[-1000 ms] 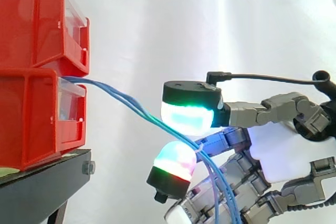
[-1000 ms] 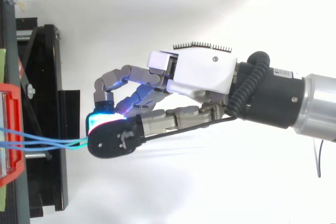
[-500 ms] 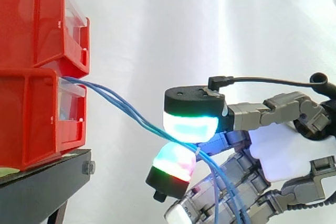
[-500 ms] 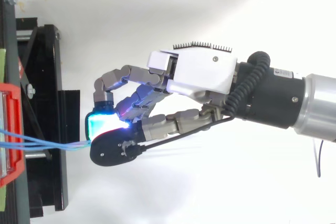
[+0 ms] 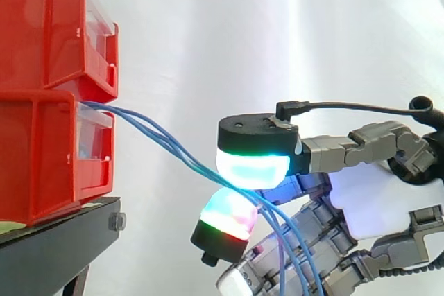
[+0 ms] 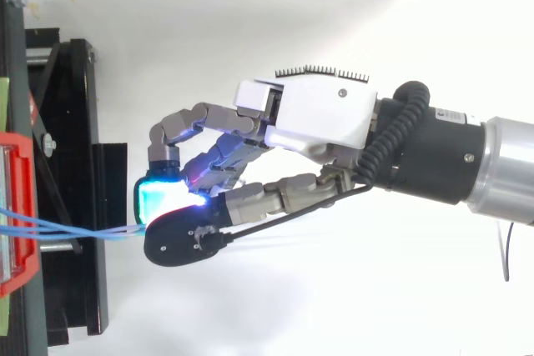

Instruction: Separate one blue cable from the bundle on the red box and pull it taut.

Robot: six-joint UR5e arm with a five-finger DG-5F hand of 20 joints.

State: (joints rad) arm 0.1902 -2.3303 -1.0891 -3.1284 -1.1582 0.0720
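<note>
Cables (image 5: 166,145), thin and blue, slope from the lower red bin (image 5: 48,154) to your hand (image 6: 309,118), whose glowing pads (image 5: 251,169) pinch them; beyond the pinch they hang down.

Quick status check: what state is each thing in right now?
hand: shut, fingers pinching several strands.
blue cables: run together from the lower bin down to the pinch, then hang below it.
lower red bin: on the black stand.
upper red bin: stacked on the lower.
</note>
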